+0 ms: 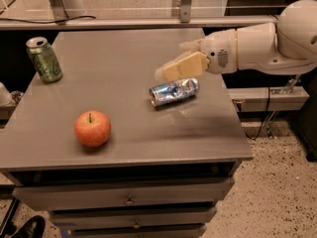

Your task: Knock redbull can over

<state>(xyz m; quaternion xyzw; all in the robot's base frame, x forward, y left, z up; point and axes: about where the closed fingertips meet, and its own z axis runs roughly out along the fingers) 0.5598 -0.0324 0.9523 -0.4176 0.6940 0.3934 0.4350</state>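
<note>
The redbull can (174,92), slim, silver with blue patches and dented, lies on its side on the grey table (119,68), right of centre. My gripper (173,68) with tan fingers hovers just above and behind the can, reaching in from the right on the white arm (257,46). It does not touch the can.
A green can (44,59) stands upright at the table's far left corner. A red apple (92,128) sits near the front left. The table's right edge is close to the redbull can. Drawers (129,197) lie below the front edge.
</note>
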